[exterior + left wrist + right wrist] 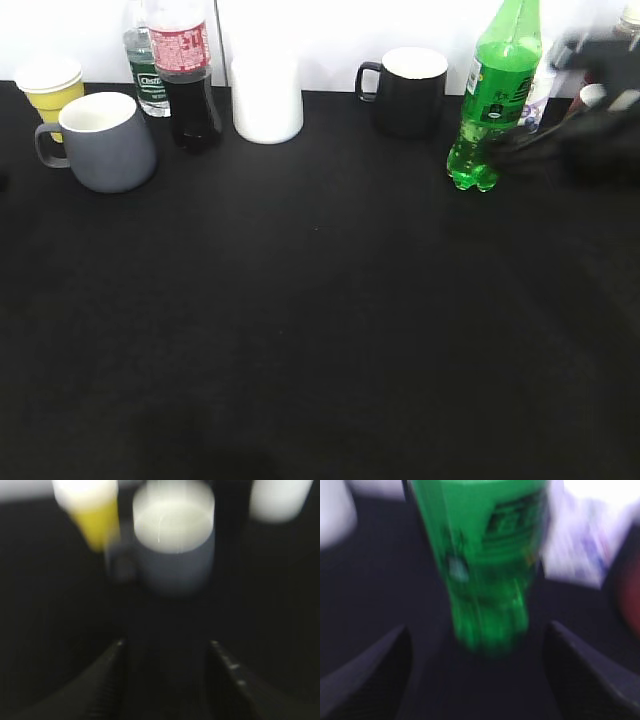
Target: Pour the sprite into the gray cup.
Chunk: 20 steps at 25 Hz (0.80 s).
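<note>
The sprite [497, 90], a tall bright-green bottle, stands upright at the back right of the black table; it fills the upper middle of the blurred right wrist view [485, 565]. My right gripper [477, 632] is open, its fingers wide apart just short of the bottle's base; in the exterior view it is a dark blur [585, 135] right of the bottle. The gray cup [100, 140], white inside, handle to the left, stands at the far left and shows in the left wrist view [174, 545]. My left gripper [167, 647] is open and empty, short of the cup; it is out of the exterior view.
At the back stand a yellow cup with a white lid [50, 88], a small clear bottle [145, 75], a dark cola bottle [188, 75], a white cylinder cup [267, 98] and a black mug [408, 90]. Pale packaging [585, 545] lies right of the sprite.
</note>
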Tool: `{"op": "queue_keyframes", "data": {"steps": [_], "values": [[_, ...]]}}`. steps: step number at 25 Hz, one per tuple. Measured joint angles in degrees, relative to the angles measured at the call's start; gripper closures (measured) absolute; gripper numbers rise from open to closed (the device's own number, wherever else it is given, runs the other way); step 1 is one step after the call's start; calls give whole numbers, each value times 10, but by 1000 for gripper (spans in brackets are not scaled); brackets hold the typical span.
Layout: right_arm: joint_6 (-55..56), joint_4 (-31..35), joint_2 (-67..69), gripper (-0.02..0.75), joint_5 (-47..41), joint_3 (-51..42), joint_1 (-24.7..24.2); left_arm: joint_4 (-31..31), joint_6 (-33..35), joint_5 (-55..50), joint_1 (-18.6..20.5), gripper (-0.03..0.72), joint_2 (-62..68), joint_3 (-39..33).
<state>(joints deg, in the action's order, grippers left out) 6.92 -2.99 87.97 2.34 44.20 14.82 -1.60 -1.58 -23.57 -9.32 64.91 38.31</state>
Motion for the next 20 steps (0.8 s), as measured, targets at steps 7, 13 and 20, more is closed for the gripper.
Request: {"op": "queue_keyframes", "data": {"steps": [7, 13, 20], "values": [[-108, 133, -164, 144, -532, 116, 0, 27, -1, -431, 0, 230, -63, 87], [-106, 126, -417, 144, -588, 103, 0, 89, -1, -408, 0, 230, -310, -5], [-59, 53, -696, 146, -570, -135, 0, 84, 30, -378, 0, 230, -541, -85]]}}
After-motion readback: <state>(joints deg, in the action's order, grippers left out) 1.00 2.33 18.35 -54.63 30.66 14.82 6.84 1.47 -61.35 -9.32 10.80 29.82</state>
